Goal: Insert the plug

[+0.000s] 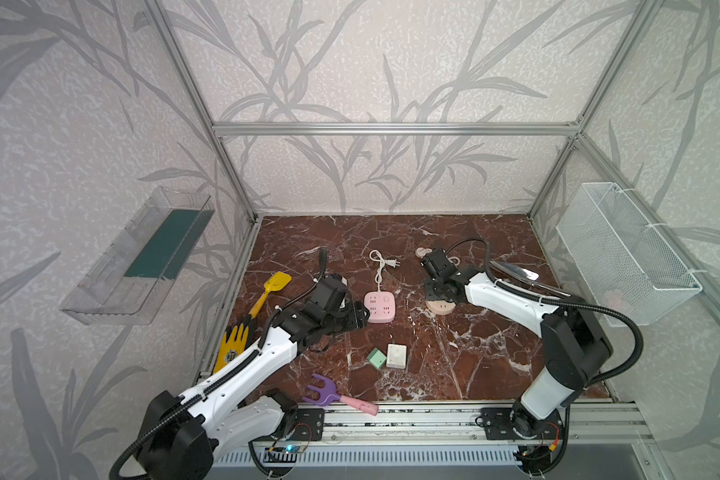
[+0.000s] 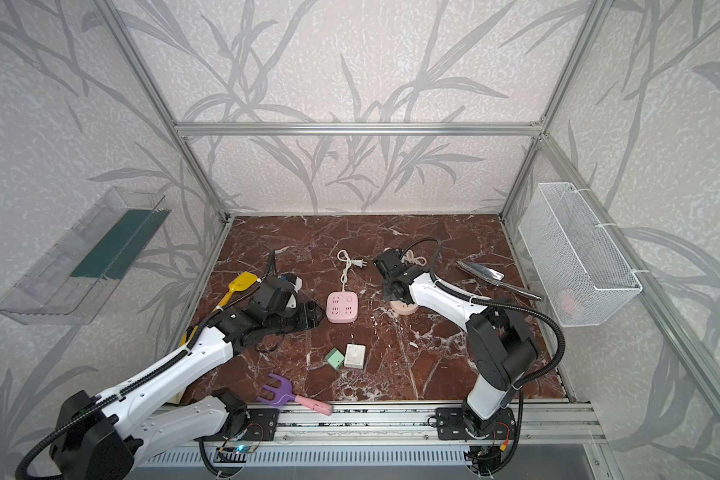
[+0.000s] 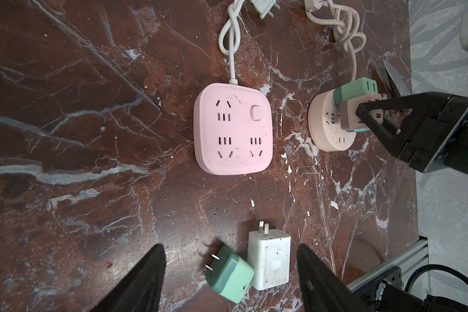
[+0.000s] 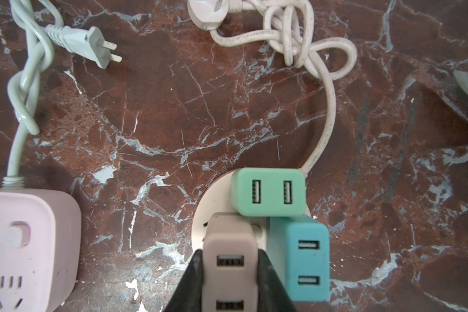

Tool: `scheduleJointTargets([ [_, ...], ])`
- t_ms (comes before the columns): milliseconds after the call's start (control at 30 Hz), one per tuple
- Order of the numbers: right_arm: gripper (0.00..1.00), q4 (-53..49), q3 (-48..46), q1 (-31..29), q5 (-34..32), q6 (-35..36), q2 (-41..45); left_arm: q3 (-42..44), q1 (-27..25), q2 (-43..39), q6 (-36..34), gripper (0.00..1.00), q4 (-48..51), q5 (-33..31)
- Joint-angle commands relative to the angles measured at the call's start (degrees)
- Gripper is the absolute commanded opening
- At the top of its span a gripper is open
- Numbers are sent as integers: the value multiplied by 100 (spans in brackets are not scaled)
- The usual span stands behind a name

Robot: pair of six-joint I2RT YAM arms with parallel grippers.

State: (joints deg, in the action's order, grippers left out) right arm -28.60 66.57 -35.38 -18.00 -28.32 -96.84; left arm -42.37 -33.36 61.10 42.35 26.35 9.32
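The red-brown marble counter (image 1: 454, 374) fills the lower middle of both top views. At frame centre lies the pink square power strip (image 1: 379, 307), its white cord (image 1: 378, 270) running toward the upper part of the frame. Just left of it, the left fingers (image 3: 146, 278) stand spread, with nothing between them. Right of centre sits the round socket block (image 2: 404, 308). Below centre a white charger (image 1: 396, 355) and a green charger (image 1: 376, 358) lie just beside each other. A mint adapter (image 4: 268, 191) and a teal adapter (image 4: 305, 256) stand on the round block. The right fingers (image 4: 192, 281) are clenched on the taupe plug (image 4: 229, 259), held over the block's face, close beside those two adapters. In the left wrist view its prongs show between plug body and block, not fully sunk.
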Motion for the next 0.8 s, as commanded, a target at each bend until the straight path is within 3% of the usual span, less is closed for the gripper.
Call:
scheduleJointTargets([
  [0,0,-126,77,-36,-87,-69,-63,63,2,-28,65,75,-25,11],
  [500,0,-495,348,-30,23,-286,-448,147,-2,-81,107,75,-81,52],
  [767,0,-811,426,126,501,-273,-298,166,0,-30,133,74,-173,144],
])
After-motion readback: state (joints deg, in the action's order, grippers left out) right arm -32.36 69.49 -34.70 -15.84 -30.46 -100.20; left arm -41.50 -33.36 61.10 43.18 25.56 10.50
